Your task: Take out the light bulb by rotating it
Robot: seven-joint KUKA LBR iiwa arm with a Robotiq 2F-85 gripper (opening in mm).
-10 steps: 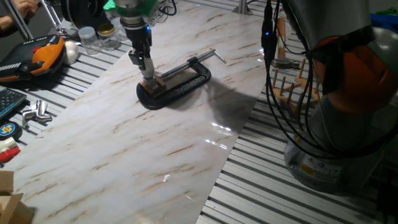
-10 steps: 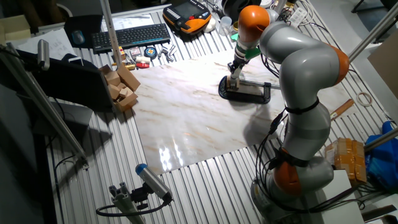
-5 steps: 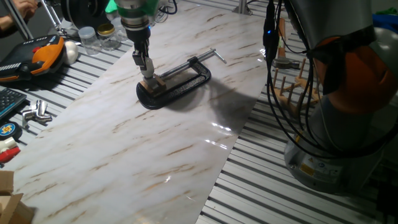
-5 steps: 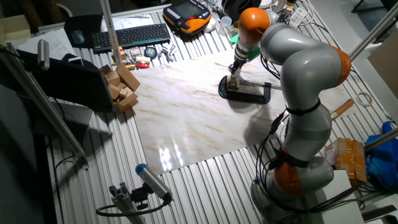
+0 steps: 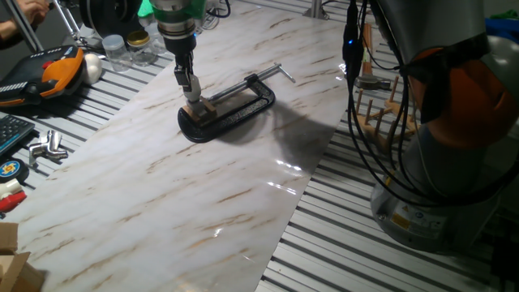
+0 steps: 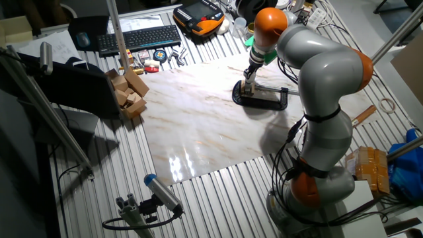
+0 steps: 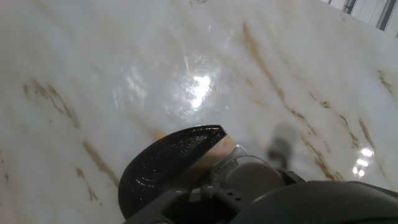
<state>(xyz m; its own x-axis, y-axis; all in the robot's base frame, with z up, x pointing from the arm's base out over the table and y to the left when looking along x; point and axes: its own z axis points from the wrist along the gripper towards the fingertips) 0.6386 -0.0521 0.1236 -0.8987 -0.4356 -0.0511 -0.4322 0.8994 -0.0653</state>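
Note:
A black C-clamp (image 5: 235, 105) lies on the marble board (image 5: 186, 186) and pins a small wooden block (image 5: 199, 109). My gripper (image 5: 191, 94) points straight down onto that block, fingers about half open. Seen from the other side, the gripper (image 6: 248, 79) sits at the left end of the clamp (image 6: 264, 99). The hand view shows the frosted-white light bulb (image 7: 250, 177) directly under the hand, above the wood and the clamp's black foot (image 7: 161, 168). The fingers appear shut on the light bulb; the fixed views hide it behind the fingers.
Clear glass jars (image 5: 126, 49), a white egg-shaped object (image 5: 93, 66) and an orange-black device (image 5: 57, 73) sit past the board's far left edge. A wooden peg rack (image 5: 381, 113) and hanging cables (image 5: 354, 89) are on the right. Keyboard (image 6: 139, 38) and wooden blocks (image 6: 129, 92) lie off the board.
The hand has turned a little about its vertical axis, so the fingers look narrower. It stays over the block, and the clamp has not moved.

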